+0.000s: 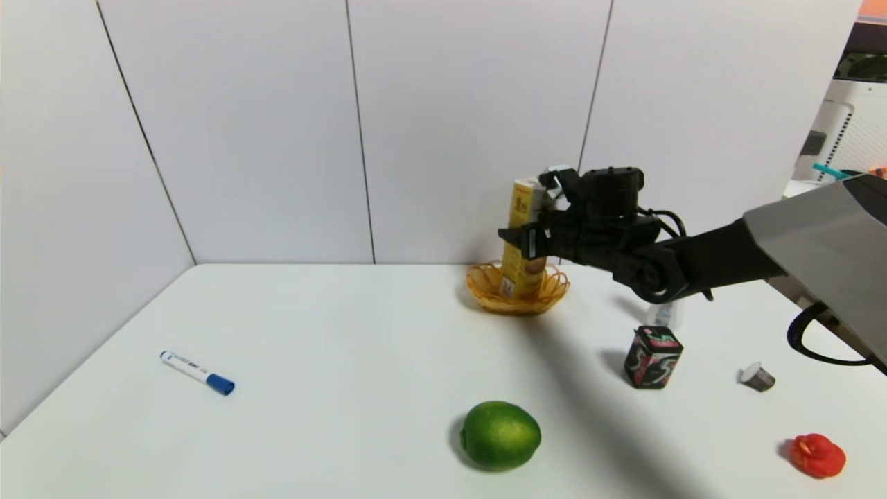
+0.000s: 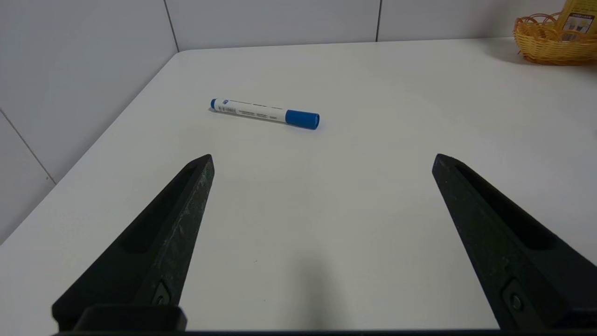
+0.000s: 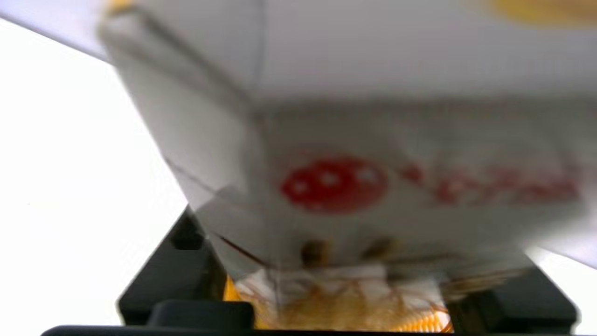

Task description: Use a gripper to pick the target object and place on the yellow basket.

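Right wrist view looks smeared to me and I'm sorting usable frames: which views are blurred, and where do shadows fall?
Right wrist view: the tall yellow-and-white chip box fills it, badly out of focus. Head view: sharp; the right hand and arm cast a broad shadow across the white table. Left wrist view: sharp; soft shadow by the woven yellow wicker basket.

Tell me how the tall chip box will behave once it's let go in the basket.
The chip box is tall and slim, so probably tippy. Its base sits in the shallow yellow basket, which likely gives little side support. The right tool grips it mid-height; it looks light.
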`<state>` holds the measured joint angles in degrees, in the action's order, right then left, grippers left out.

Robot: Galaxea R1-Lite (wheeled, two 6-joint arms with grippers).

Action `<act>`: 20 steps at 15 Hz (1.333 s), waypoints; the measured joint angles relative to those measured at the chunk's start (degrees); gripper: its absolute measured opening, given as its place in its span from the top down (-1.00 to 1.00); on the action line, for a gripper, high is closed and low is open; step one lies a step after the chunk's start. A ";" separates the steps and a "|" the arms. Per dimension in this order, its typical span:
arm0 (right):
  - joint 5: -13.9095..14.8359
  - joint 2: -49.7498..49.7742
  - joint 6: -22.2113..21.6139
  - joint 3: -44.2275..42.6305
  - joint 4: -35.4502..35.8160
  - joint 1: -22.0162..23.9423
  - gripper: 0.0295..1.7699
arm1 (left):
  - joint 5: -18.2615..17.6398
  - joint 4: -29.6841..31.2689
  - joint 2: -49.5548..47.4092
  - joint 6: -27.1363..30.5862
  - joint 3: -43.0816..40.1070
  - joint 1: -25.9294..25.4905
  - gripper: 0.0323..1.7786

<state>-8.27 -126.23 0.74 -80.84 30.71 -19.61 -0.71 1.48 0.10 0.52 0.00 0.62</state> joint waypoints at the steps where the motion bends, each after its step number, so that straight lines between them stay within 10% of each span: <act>1: 0.00 0.38 0.00 0.00 -0.89 -0.11 -0.47 | 0.00 0.00 0.00 -0.01 0.00 0.00 -0.90; 12: -0.55 16.45 -0.39 3.74 -8.80 -0.20 -0.82 | -0.04 0.00 0.00 -0.01 0.00 0.01 -0.90; 20: -14.36 51.92 -2.50 27.65 -14.40 3.68 -0.89 | 0.00 -0.02 0.00 0.00 0.00 0.00 -0.90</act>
<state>-22.63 -74.31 -1.76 -53.19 16.31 -15.93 -0.71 1.45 0.10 0.52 0.00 0.62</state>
